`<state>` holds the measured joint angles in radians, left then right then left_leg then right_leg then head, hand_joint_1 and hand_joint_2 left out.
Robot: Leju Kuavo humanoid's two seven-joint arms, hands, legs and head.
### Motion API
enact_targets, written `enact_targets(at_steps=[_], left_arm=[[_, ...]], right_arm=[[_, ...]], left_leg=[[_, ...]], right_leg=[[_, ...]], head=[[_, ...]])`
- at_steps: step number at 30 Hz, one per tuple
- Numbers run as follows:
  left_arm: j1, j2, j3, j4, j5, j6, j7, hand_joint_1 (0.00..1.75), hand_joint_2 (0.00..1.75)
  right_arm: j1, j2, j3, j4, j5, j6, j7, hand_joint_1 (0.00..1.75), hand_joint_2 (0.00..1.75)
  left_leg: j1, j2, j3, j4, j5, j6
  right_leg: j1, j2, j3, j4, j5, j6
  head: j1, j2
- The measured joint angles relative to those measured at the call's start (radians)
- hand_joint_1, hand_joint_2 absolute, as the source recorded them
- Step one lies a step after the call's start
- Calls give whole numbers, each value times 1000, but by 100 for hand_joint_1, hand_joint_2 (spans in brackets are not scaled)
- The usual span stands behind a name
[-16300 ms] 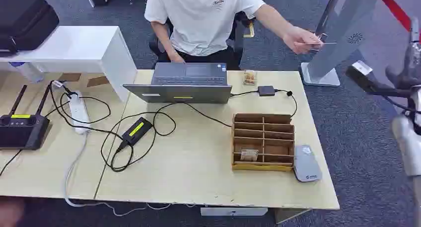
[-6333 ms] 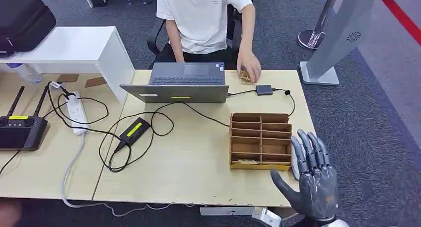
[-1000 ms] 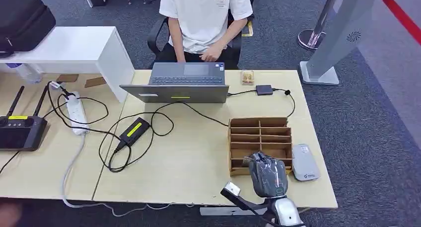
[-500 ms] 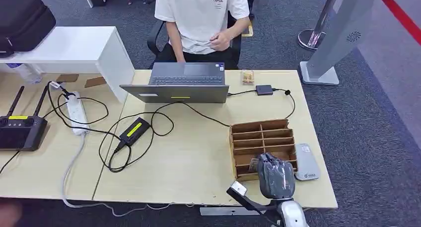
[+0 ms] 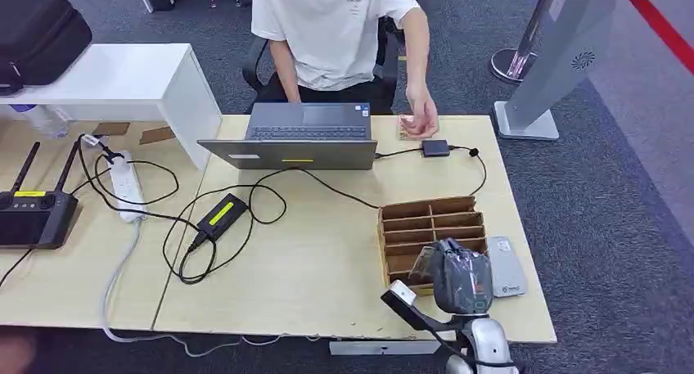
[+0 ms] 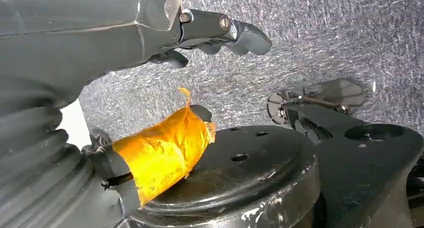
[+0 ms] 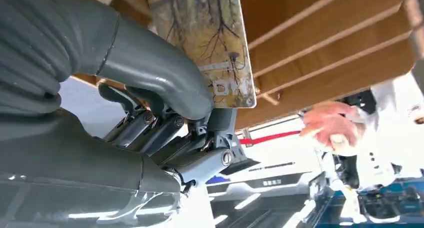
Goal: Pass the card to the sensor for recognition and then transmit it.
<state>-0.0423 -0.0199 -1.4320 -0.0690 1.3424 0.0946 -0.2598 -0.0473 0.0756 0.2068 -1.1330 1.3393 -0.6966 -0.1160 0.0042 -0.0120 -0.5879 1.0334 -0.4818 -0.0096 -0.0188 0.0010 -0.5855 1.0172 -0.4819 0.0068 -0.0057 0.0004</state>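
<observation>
Lying at the far left of the table (image 5: 327, 292), a black remote controller (image 5: 37, 214) has two antennas; next to it are a white power strip (image 5: 129, 186) and a black power adapter (image 5: 223, 214) with looped cables. A grey laptop (image 5: 307, 137) stands in the middle, in front of a person in a white shirt (image 5: 331, 30) whose hand (image 5: 421, 120) reaches to the table edge. The left hand (image 6: 100, 78) hangs over the carpet, its fingers apart and holding nothing. The right hand (image 5: 461, 277) is at the near edge of the cardboard organizer (image 5: 432, 227) and pinches the card (image 7: 210, 43) between thumb and fingers. Just to the right lies the grey sensor (image 5: 505, 267).
</observation>
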Motion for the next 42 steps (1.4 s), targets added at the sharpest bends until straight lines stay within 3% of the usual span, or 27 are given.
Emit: enact_targets(at_steps=[29, 42], left_arm=[[-1, 6, -8, 0, 4, -8, 9, 0, 175], [-1, 12, -12, 0, 4, -14, 18, 0, 175]], right_arm=[[-93, -50, 41, -9, -17, 0, 30, 175, 175], [-215, -139, 89, -83, -84, 36, 75, 175, 175]], left_leg=[[0, 0, 0, 0, 0, -1], [0, 0, 0, 0, 1, -1]], right_leg=[[0, 0, 0, 0, 0, 0], [0, 0, 0, 0, 1, -1]], head=[[0, 0], [0, 0]])
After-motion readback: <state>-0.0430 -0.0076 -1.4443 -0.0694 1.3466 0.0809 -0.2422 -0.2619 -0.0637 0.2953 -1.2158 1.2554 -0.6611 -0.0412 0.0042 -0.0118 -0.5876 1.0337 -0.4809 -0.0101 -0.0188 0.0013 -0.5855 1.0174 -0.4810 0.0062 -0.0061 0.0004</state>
